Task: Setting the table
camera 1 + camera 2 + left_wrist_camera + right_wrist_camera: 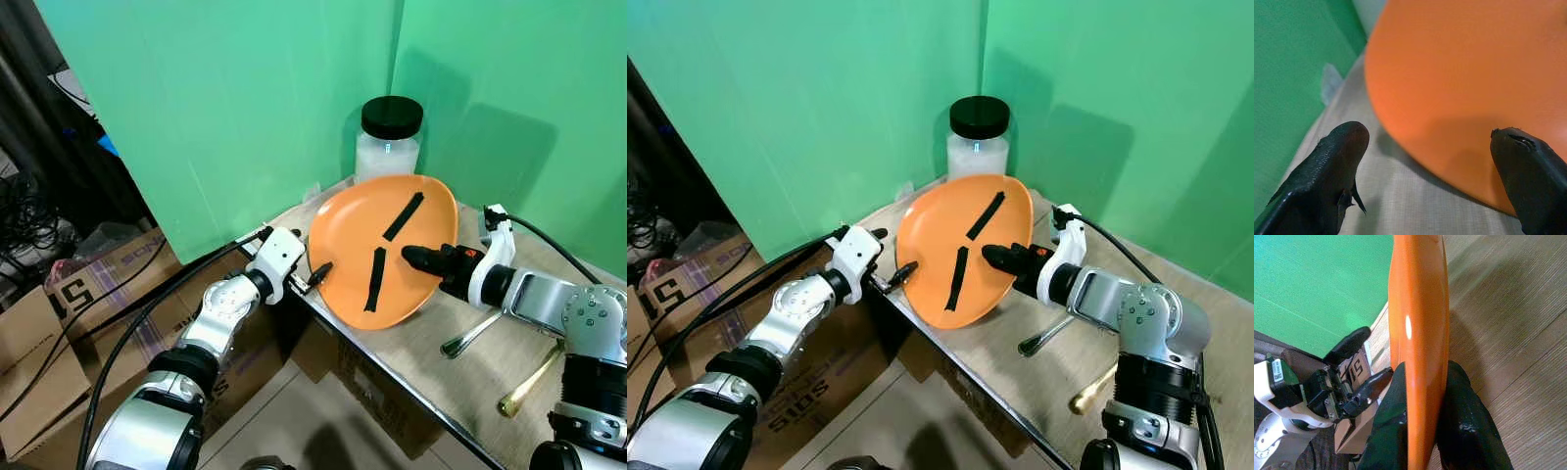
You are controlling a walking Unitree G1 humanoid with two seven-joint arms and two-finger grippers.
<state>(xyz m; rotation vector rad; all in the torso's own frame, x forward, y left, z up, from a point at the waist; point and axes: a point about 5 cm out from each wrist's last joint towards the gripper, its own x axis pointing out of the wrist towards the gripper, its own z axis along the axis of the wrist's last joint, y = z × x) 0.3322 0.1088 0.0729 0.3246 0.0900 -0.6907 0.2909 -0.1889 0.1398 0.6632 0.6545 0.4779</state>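
Plate (364, 257) tilts in your right gripper (1422, 396), fingers pinching its rim; your left gripper (1425, 161) gapes beside it.

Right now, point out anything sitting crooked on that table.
The orange plate stands tilted on its edge instead of flat, pinched at the rim by the right gripper. The left gripper waits open beside its lower edge.

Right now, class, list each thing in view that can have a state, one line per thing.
orange plate: tilted up off the table, gripped at its rim
right gripper: shut on the plate's edge
left gripper: open, beside the plate's lower rim
jar: upright, black lid on
spoon: lying flat on the table
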